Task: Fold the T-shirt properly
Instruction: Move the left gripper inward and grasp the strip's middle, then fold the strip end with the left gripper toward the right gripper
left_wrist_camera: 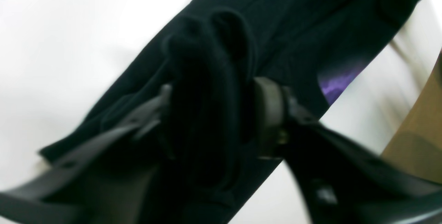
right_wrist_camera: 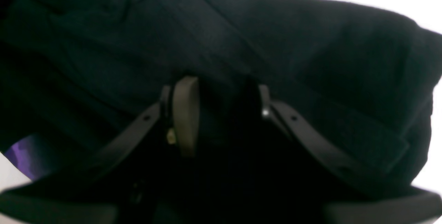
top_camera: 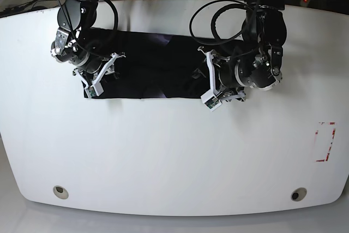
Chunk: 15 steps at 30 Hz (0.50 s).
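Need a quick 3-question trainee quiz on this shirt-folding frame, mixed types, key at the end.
1. True or false: both grippers are shut on the T-shirt.
2. In the base view, the left gripper is on the view's: A) left B) right
3. Fill in: the graphic patch seen past the right gripper is ____ in colour.

Key: 1 false; 2 B; 3 purple
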### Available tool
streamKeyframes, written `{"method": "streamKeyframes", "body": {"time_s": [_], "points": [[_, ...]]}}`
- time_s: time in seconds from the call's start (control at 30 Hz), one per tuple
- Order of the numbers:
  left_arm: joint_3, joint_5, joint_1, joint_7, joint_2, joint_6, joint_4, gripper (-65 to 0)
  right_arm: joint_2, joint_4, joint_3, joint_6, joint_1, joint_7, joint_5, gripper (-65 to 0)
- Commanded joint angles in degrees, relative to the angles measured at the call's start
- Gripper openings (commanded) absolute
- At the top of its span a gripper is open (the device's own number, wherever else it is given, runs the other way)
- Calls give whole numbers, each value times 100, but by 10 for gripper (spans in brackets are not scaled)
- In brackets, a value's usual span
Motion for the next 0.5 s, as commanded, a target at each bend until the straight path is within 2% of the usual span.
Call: {"method": "streamKeyframes", "body": {"time_s": [0.0,0.23,0.33,0.47], "points": [[177,-151,-205,-110,121,-6,127,-285,12,-30,-25,-29,-35,-311,-199,-444],[994,-318,-355,-101,121,-6,883,-275,30,-13,-25,-29,-26,-311,-199,-444],[941,-274,-381,-101,59,-6,1032,-275,30,5,-25,-29,26,-311,-199,-444],[467,-98,-399,-119,-301,-6,1032,-278,30,58,-8,-29,88,-355,-191,-442]]}}
